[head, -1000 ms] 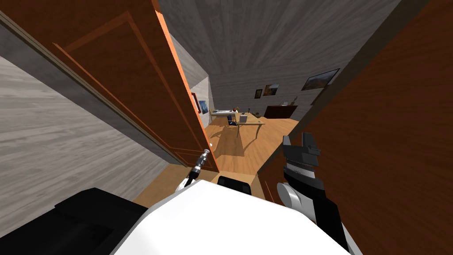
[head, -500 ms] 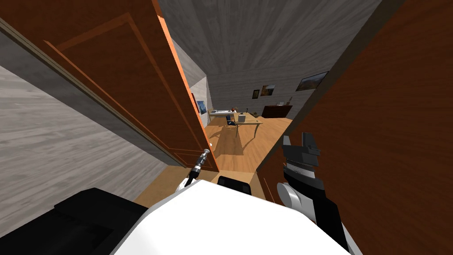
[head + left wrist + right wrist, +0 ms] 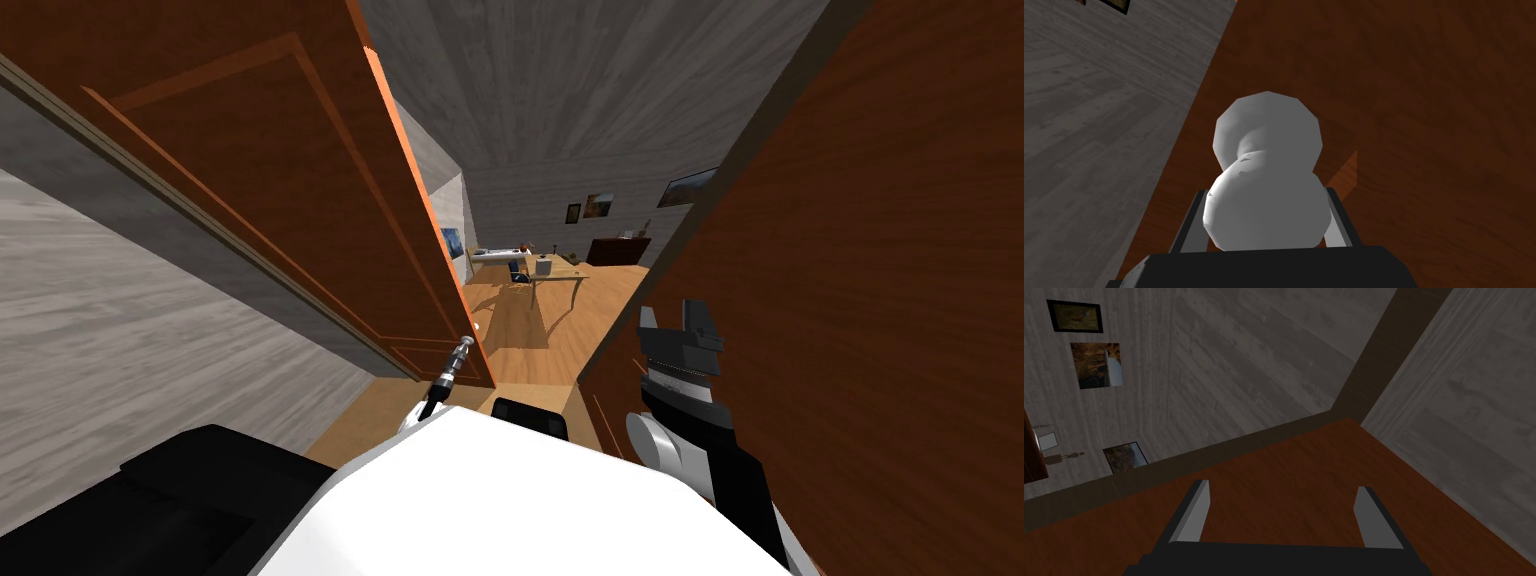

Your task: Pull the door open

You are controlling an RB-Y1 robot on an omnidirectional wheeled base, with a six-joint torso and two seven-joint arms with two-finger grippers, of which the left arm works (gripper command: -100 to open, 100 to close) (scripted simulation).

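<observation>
Grey knob (image 3: 1267, 210) on brown door (image 3: 1424, 100) clamped between left jaws; right jaws apart, holding nothing.

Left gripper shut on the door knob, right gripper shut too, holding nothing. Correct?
No: the right gripper is open, fingers apart in the right wrist view, holding nothing. The left gripper is shut on the door knob.

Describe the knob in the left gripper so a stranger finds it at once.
Find the brown panelled door on my left, standing open. Near its free edge sits the knob, gripped by the left gripper. It is the only pale grey, rounded thing on that brown face.
</observation>
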